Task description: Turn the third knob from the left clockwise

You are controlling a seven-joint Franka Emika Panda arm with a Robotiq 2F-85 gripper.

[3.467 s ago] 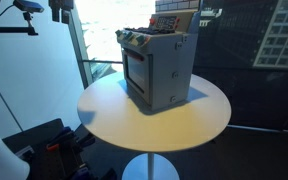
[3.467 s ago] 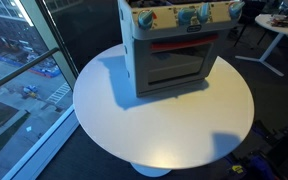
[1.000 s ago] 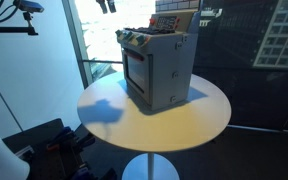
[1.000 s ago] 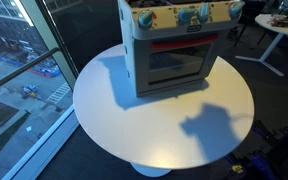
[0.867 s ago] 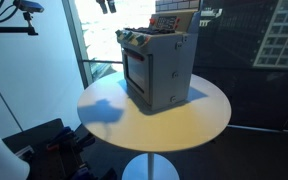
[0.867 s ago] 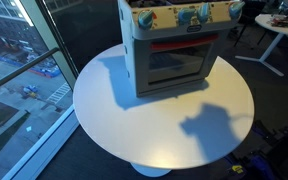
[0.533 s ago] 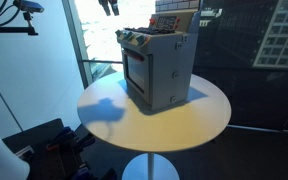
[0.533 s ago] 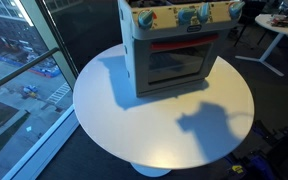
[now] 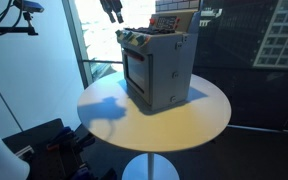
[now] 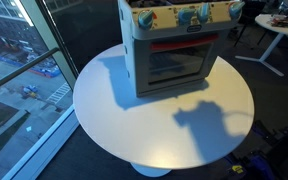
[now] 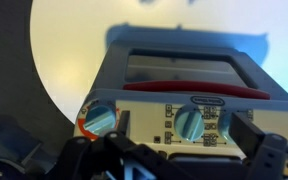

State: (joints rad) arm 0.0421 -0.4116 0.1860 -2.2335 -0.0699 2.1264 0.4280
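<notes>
The third knob from the left (image 10: 203,13) is blue and sits in the row of knobs along the top front of the toy stove (image 10: 169,60), close to the knob on its left. The stove stands on the far part of the round white table (image 10: 124,120). The gripper (image 9: 112,11) hangs in the air above the stove, touching nothing, and its fingers (image 11: 84,158) are spread wide apart.

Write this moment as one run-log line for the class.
tool: open, raised in front of toy oven, touching nothing | knobs: untouched | toy oven: on round white table
</notes>
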